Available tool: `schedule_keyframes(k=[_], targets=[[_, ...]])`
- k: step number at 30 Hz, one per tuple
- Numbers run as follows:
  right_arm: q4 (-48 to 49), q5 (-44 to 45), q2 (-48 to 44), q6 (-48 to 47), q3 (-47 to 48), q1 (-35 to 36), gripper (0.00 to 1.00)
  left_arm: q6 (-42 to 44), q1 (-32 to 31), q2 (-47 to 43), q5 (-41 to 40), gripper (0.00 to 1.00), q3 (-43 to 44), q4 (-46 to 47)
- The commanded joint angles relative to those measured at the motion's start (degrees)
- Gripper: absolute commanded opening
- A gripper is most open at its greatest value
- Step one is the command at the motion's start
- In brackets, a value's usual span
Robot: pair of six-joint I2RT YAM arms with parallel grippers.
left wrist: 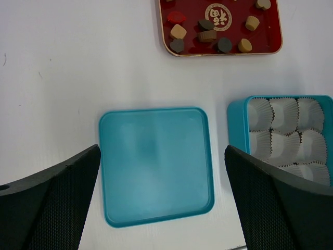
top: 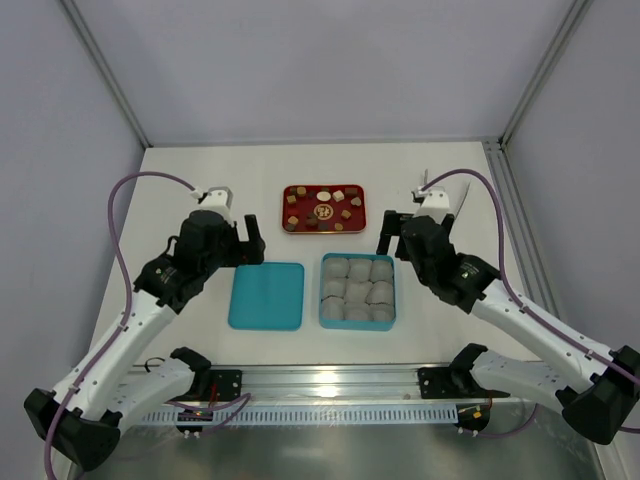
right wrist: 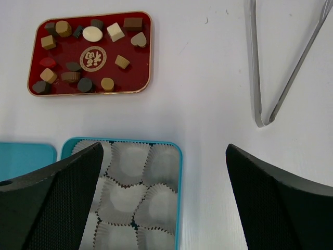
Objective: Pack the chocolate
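Note:
The chocolate (top: 340, 196) lies as several small tan, brown and dark pieces on a red tray (top: 304, 190) at the table's far middle. It also shows in the left wrist view (left wrist: 178, 32) and the right wrist view (right wrist: 115, 32). A teal box (top: 358, 257) lined with empty white paper cups (top: 357, 290) stands in front of the tray. My left gripper (top: 250, 248) is open and empty above the teal lid (left wrist: 156, 164). My right gripper (top: 391, 238) is open and empty above the box's right rim (right wrist: 179, 198).
The teal lid (top: 267, 295) lies flat to the left of the box. Metal tongs (right wrist: 263, 78) lie on the white table to the right of the tray. Grey walls and frame posts enclose the table at the back and sides.

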Motion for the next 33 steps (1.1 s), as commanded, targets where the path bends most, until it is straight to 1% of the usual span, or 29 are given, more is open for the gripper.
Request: schedule_keyframes(k=[1, 3, 7, 8, 10, 11, 12, 14, 15, 16, 17, 18, 21, 22, 23, 25, 29, 33], targets=[[-2.5, 0.9, 1.6, -0.1, 5.1, -0.3, 1.00, 0.5, -0.2, 0.2, 1.2, 1.00, 2.4, 0.2], [-2.6, 0.2, 2.7, -1.9, 6.4, -0.4, 1.00, 0.5, -0.2, 0.2, 1.7, 1.00, 2.5, 0.2], [-4.1, -3.3, 5.4, -4.2, 9.2, -4.9, 1.00, 0.5, -0.2, 0.3, 2.1, 1.00, 2.5, 0.2], [-4.3, -5.3, 6.0, -4.7, 9.7, -9.5, 1.00, 0.6, -0.2, 0.3, 2.4, 1.00, 2.5, 0.2], [-3.6, -12.8, 8.9, -6.1, 10.9, -15.0, 1.00, 0.7, -0.2, 0.2, 3.3, 1.00, 2.6, 0.2], [-3.5, -14.8, 10.6, -6.5, 12.1, -20.9, 1.00, 0.7, -0.2, 0.2, 3.8, 1.00, 2.6, 0.2], [-3.8, -17.2, 13.4, -6.6, 13.1, -23.1, 1.00, 0.8, -0.2, 0.3, 4.0, 1.00, 2.8, 0.2], [-3.9, -18.1, 16.3, -7.7, 14.7, -27.1, 1.00, 0.9, -0.2, 0.2, 4.8, 1.00, 3.0, 0.2], [-3.5, -18.5, 17.4, -7.9, 15.4, -30.4, 1.00, 0.9, -0.2, 0.3, 5.2, 1.00, 2.9, 0.2], [-2.8, -20.9, 19.5, -8.0, 15.6, -32.2, 1.00, 0.9, -0.2, 0.3, 5.6, 1.00, 3.1, 0.2], [-2.0, -22.1, 20.8, -7.6, 16.2, -35.8, 1.00, 0.9, -0.2, 0.5, 6.3, 1.00, 3.1, 0.3], [-1.4, -23.5, 22.2, -7.4, 16.4, -37.2, 1.00, 1.1, -0.2, 0.5, 6.4, 1.00, 3.1, 0.2], [1.1, -26.1, 28.1, -8.5, 17.3, -40.8, 1.00, 1.2, -0.3, 0.1, 6.7, 1.00, 3.1, 0.2], [1.2, -27.6, 31.7, -9.5, 17.9, -40.8, 1.00, 1.3, -0.2, -0.1, 6.7, 1.00, 3.1, 0.2], [1.3, -28.2, 33.2, -10.2, 19.2, -42.3, 1.00, 1.3, -0.2, -0.4, 6.7, 1.00, 3.0, 0.2], [1.7, -28.1, 37.1, -11.2, 20.2, -42.6, 1.00, 1.4, -0.2, -0.7, 6.7, 1.00, 2.9, 0.2], [1.1, -27.3, 41.8, -11.9, 23.2, -42.8, 1.00, 1.4, -0.2, -0.7, 7.0, 1.00, 2.9, 0.2], [0.7, -27.0, 44.4, -12.4, 24.7, -42.9, 1.00, 1.4, -0.2, -0.7, 7.2, 1.00, 3.0, 0.2]])
